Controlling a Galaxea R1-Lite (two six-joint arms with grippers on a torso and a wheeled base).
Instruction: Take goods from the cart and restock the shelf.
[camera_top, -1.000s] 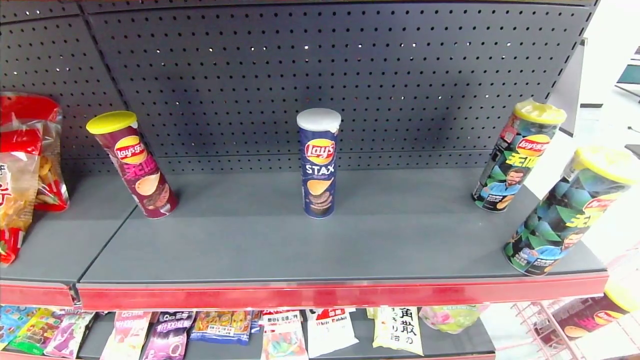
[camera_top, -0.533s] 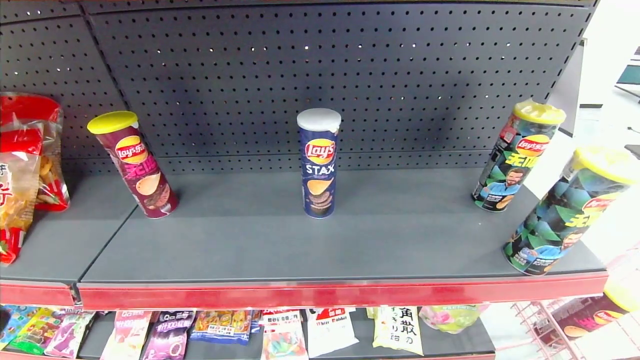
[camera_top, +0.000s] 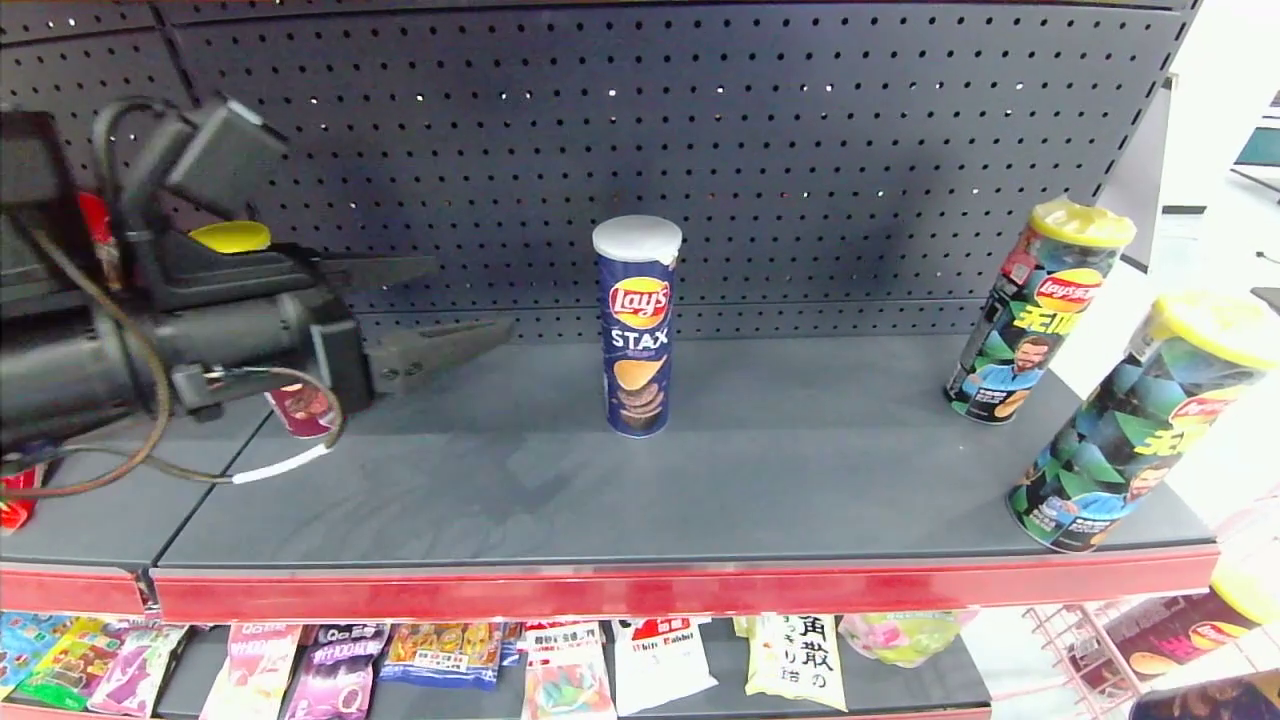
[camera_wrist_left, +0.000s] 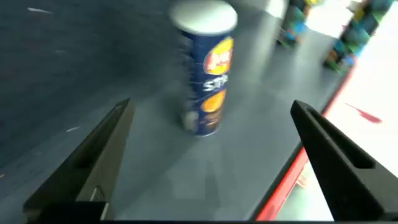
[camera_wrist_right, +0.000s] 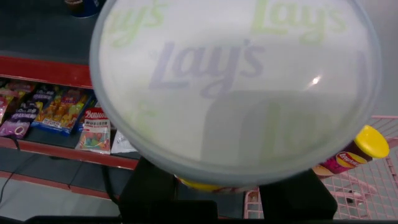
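Left tool (camera_top: 472, 296): fingers spread wide, nothing held, level above the grey metal shelf (camera_top: 700, 490). A blue cylindrical chip can with a white lid (camera_top: 637, 330) stands upright ahead of its fingertips, apart from them. A maroon chip can with a yellow lid (camera_top: 298, 410) sits behind the tool body, mostly hidden.

Right tool (camera_wrist_right: 224, 190): closed on a chip can with a translucent lid (camera_wrist_right: 236, 81). A pink wire cart (camera_wrist_right: 379, 193) is below and beside it.

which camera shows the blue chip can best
The head view: the blue chip can stands whole, upright and unblocked. The left wrist view shows it at a slant beyond the open left hand. The right wrist view shows a dark sliver at most.
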